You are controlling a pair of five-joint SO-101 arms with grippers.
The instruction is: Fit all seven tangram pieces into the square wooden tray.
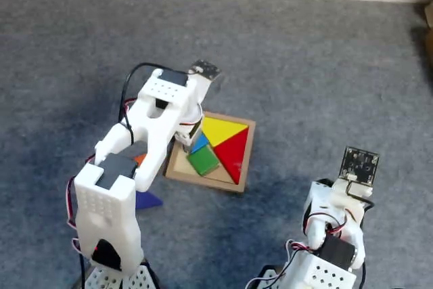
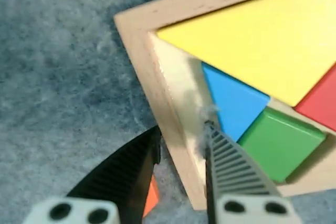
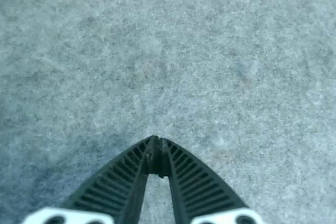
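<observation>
The left gripper point(image 2: 182, 129) stands jaws apart astride the rim of the square wooden tray point(image 2: 137, 32), one finger inside beside the small blue triangle point(image 2: 233, 100) and green square point(image 2: 281, 142). Closing here would likely pinch the wall and drag the tray, unseating them. An orange piece point(image 2: 151, 198) lies outside; the right gripper point(image 3: 158, 141), tips together, hangs over grey carpet point(image 3: 168, 51)

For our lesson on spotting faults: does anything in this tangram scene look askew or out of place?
Yes: the left tool straddles the wall of the tray, one finger inside, one outside. An orange piece and a dark blue piece lie on the carpet outside it.
</observation>
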